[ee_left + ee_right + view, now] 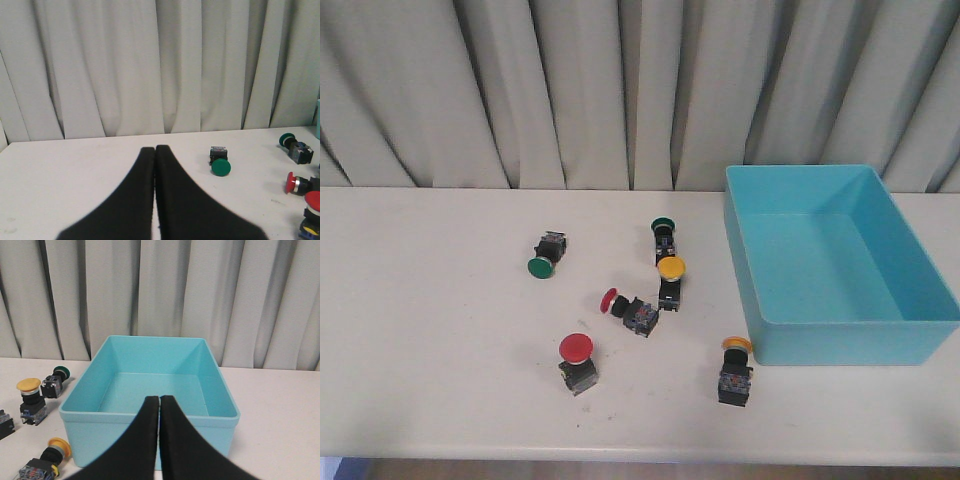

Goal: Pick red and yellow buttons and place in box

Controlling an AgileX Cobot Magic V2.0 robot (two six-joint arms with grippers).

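Red and yellow buttons lay scattered on the white table (420,300) in the lower middle of the front view: a red-capped one (577,360) stood lowest and furthest left of the four, a second red one (628,309) lay on its side just up and right of it, a yellow one (670,280) sat a little higher toward the centre, and another yellow one (735,372) lay at the lower right, just beside the near left corner of the box (840,345). The box, turquoise and open-topped, filled the right side of that frame with nothing visible inside it. Two green-capped switches were also there, one (546,255) at centre left and one (663,236) just above the upper yellow button. Neither arm appeared in the front view. In the left wrist view the left gripper (155,152) had its black fingers pressed together with nothing between them, above bare table. In the right wrist view the right gripper (159,402) likewise had its fingers pressed together and empty, in front of the box's near wall.
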